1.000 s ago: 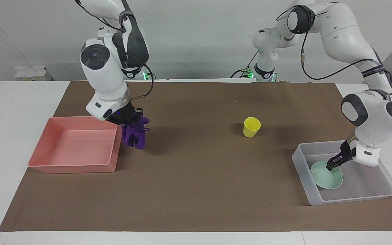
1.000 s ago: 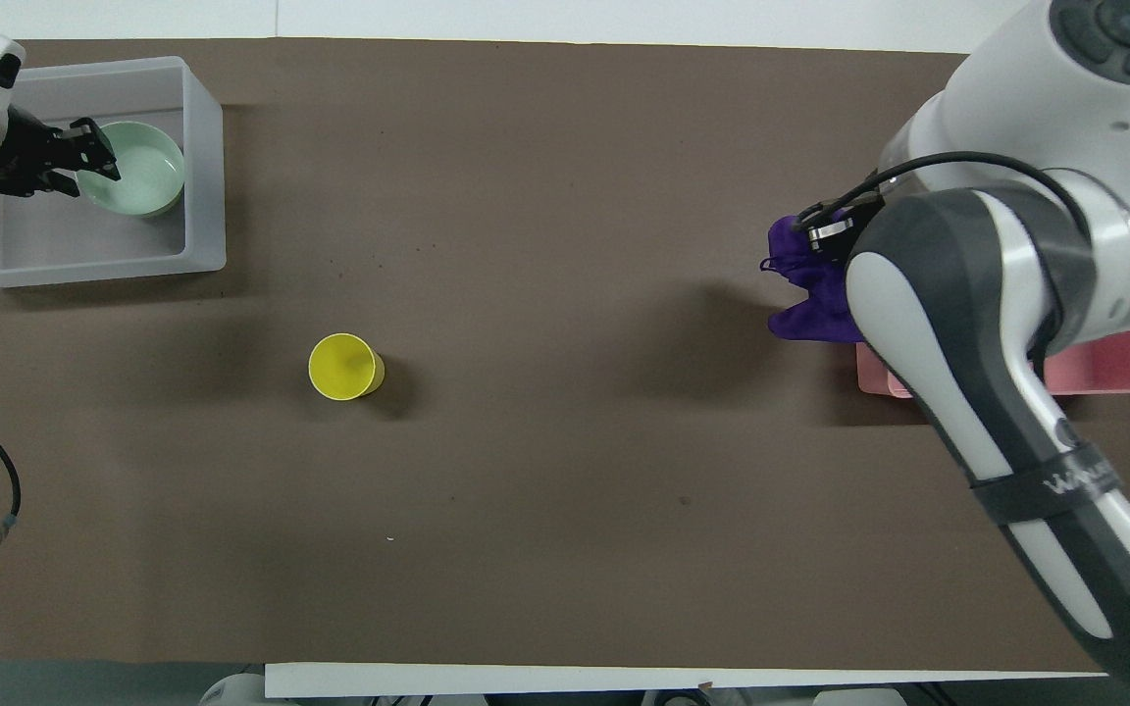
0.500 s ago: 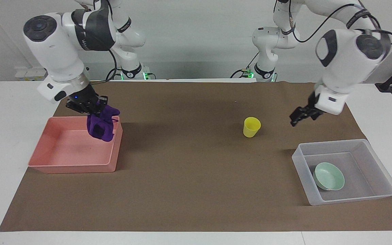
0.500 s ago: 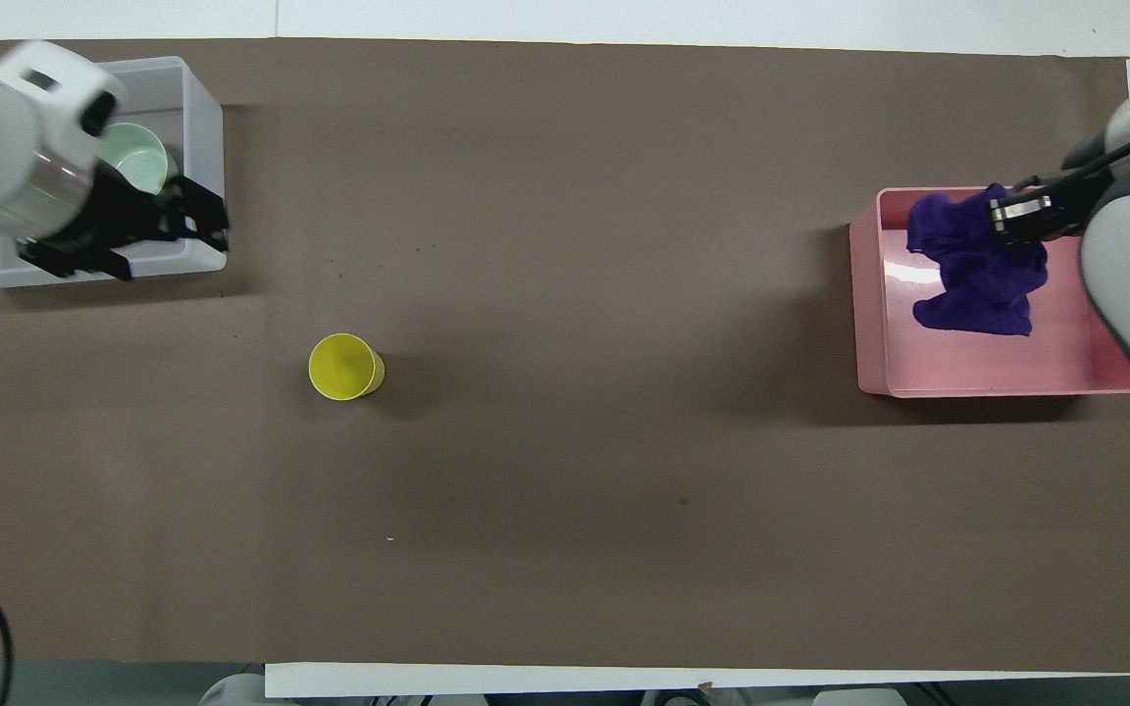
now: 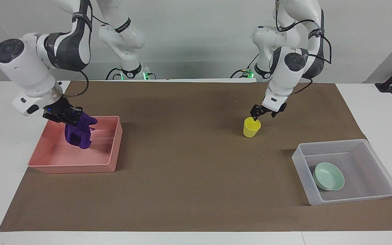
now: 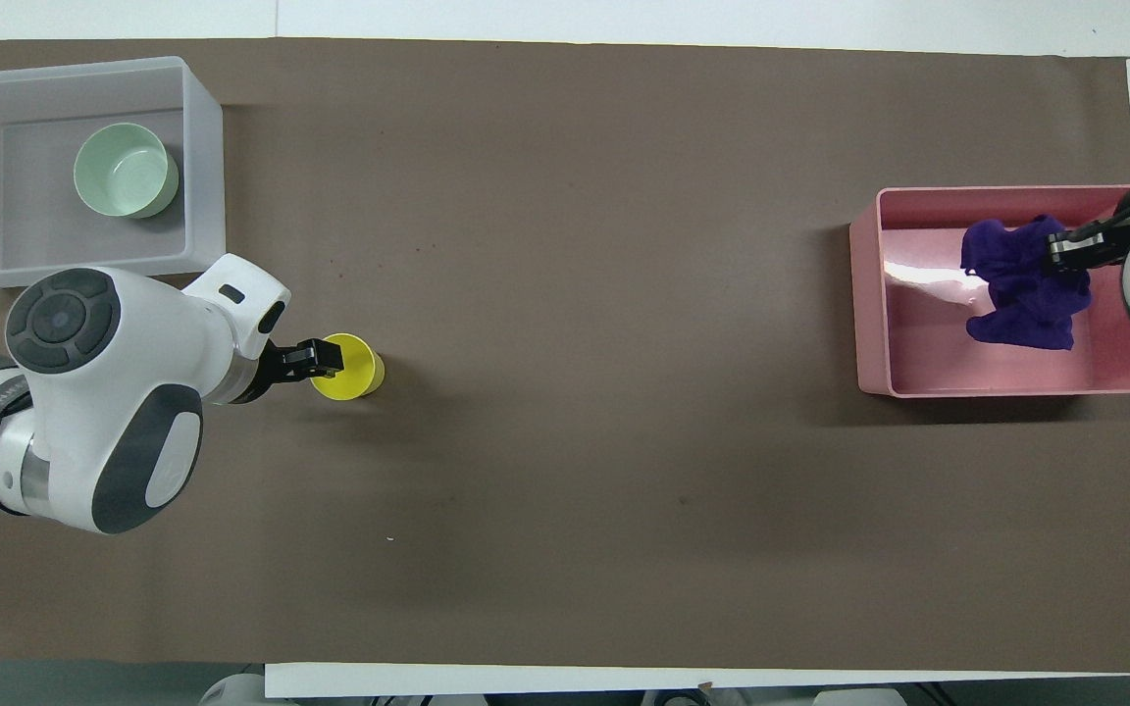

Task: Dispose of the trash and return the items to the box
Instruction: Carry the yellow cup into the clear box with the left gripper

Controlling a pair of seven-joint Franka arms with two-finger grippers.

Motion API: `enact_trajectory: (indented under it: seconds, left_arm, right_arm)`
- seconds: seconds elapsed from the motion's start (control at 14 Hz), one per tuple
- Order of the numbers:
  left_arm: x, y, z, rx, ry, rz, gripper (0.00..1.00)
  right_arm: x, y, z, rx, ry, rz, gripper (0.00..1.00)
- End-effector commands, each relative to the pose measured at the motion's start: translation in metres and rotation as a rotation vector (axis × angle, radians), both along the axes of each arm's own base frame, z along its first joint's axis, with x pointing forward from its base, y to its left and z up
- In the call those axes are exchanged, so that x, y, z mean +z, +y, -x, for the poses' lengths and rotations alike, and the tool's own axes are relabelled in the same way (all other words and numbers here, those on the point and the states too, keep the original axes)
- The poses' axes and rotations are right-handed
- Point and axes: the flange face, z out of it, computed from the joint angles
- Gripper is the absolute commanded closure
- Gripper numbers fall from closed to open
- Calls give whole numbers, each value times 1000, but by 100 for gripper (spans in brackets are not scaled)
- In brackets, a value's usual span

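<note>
The purple cloth hangs from my right gripper, which is shut on it over the pink tray. The cloth's lower end dips inside the tray walls. The yellow cup stands upright on the brown mat. My left gripper is open just above the cup's rim, at the side nearer the box. The mint-green bowl sits in the clear-grey box at the left arm's end.
The pink tray stands at the right arm's end of the table. A brown mat covers the table between tray and box, with white table edges around it.
My left gripper has left the bowl in the box, risen and moved over to the cup. My right gripper has carried the cloth from beside the pink tray to over its inside.
</note>
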Motion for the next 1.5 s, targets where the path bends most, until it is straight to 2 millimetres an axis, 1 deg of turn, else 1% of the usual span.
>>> enact_trajectory:
  seconds: [0.0, 0.07, 0.14, 0.21, 0.29, 0.36, 0.43, 0.5, 0.57, 0.64, 0.71, 0.79, 0.86, 0.93, 1.0, 1.07, 1.14, 1.21, 1.29, 1.36, 1.43]
  left_arm:
    - [-30, -6, 14, 13, -40, 3, 29]
    - [-31, -10, 18, 27, -35, 1, 97]
    - [-30, -11, 16, 38, -47, 7, 100]
    - [-26, -9, 10, 42, -57, 11, 100]
    - [-20, -11, -2, 50, -67, 15, 100]
    - [-8, -17, -17, 61, -75, 22, 100]
    - [6, -22, -29, 72, -75, 26, 100]
    - [29, -26, -40, 96, -87, 35, 100]
    - [60, -27, -50, 123, -96, 49, 100]
    - [97, -23, -61, 149, -85, 71, 100]
    - [134, -12, -72, 168, -68, 77, 100]
    - [166, -1, -80, 177, -62, 75, 100]
    - [200, 23, -91, 198, -81, 80, 100]
    - [213, 49, -108, 199, -101, 73, 100]
    - [214, 79, -123, 200, -136, 71, 100]
    - [215, 127, -138, 205, -199, 70, 100]
    - [198, 168, -154, 198, -230, 53, 100]
    - [169, 196, -173, 170, -238, 12, 100]
    - [143, 206, -192, 123, -270, -25, 100]
    - [116, 217, -209, 126, -301, -37, 100]
    - [95, 230, -218, 133, -309, -41, 100]
  right_arm:
    - [-35, -5, 11, 5, 18, 2, 94]
    - [-41, -5, 13, 1, 23, 1, 91]
    - [-48, -4, 15, 4, 21, 1, 90]
    - [-53, -3, 17, 5, 29, -1, 81]
    - [-53, 2, 16, 15, 29, -1, 66]
    - [-51, 4, 14, 17, 26, 0, 38]
    - [-48, 5, 13, 19, 26, 0, 24]
    - [-47, 6, 13, 21, 29, -1, 20]
    - [-41, 8, 11, 27, 26, 0, 15]
    - [-31, 13, 10, 32, 30, -2, 11]
    - [-17, 30, 7, 52, 38, -9, 8]
    - [-2, 42, 5, 65, 49, -11, 6]
    - [14, 52, 3, 57, 54, -10, 3]
    - [24, 62, 3, 49, 63, -9, 1]
    - [38, 80, 3, 44, 59, -8, 1]
    - [50, 96, 5, 24, 50, -19, 1]
    - [61, 108, 8, 5, 49, -25, 1]
    - [71, 118, 10, -1, 57, -27, 1]
    - [80, 123, 12, -1, 72, -25, 1]
    - [87, 125, 14, -6, 85, -25, 1]
    - [95, 129, 19, -17, 95, -43, 1]
